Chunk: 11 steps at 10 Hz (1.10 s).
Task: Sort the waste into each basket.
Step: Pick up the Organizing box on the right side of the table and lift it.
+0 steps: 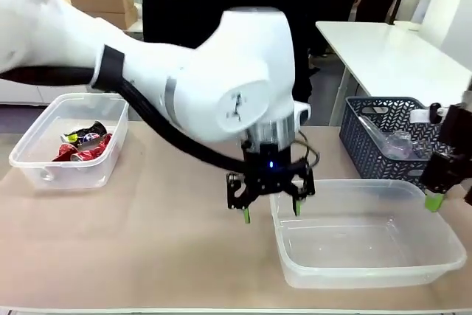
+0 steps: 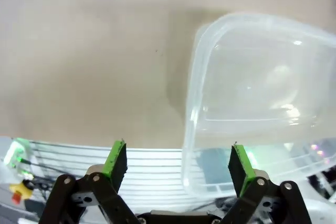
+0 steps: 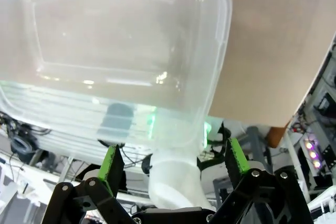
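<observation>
- Waste: the clear plastic bottles lie in the dark grey lattice basket at the table's far right; red-and-silver cans and wrappers already sit in the clear tub on the left.
- The clear tub on the right looks empty, its long axis running across the table, just in front of the lattice basket.
- The bottles lie beyond both tools, to the right of the left one but to the left of the right one. The right tool hangs by the right tub's far-right corner, just beside the lattice basket, so I judge it the nearer arm for a bottle pick.
- The left tool reaches across the middle and hovers at that tub's left rim, well apart from the bottles.
- Both tools are spread wide and carry nothing.
- The left wrist view shows the left tool over bare table beside the tub's corner.
- The right wrist view shows the right tool beyond the tub's rim; neither wrist view shows any waste, which only the front view shows.
</observation>
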### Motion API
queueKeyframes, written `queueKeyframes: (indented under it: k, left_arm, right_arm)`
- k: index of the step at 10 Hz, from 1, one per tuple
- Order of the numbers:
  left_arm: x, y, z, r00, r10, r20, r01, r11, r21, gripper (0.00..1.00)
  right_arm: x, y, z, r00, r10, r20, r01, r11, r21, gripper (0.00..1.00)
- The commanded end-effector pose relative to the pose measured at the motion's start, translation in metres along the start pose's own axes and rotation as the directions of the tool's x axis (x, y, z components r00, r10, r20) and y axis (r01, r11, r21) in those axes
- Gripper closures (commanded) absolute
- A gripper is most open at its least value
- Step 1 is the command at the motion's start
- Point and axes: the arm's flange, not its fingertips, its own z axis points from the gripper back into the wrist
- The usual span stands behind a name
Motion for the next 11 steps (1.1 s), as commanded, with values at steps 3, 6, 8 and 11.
queueKeyframes:
  k: [3, 6, 8, 11]
  left_arm:
    - [-0.018, 0.006, -0.039, 0.993, -0.110, 0.043, 0.110, 0.994, 0.002, 0.00]
    - [-0.014, 0.001, -0.050, 0.996, -0.089, 0.026, 0.089, 0.996, 0.011, 0.00]
    - [-0.005, -0.002, -0.051, 0.996, -0.086, 0.028, 0.086, 0.996, 0.014, 0.00]
    - [0.009, -0.003, -0.050, 0.995, -0.092, 0.028, 0.092, 0.996, 0.002, 0.00]
  right_arm:
    - [-0.013, -0.003, -0.092, 0.999, 0.000, 0.039, 0.000, 1.000, -0.005, 0.00]
    - [-0.029, -0.019, -0.141, 0.997, -0.016, -0.072, 0.014, 0.999, -0.035, 0.00]
    - [-0.041, -0.022, -0.151, 0.997, -0.016, -0.069, 0.012, 0.998, -0.067, 0.00]
    - [-0.055, -0.015, -0.170, 0.998, 0.002, -0.061, -0.009, 0.993, -0.119, 0.00]
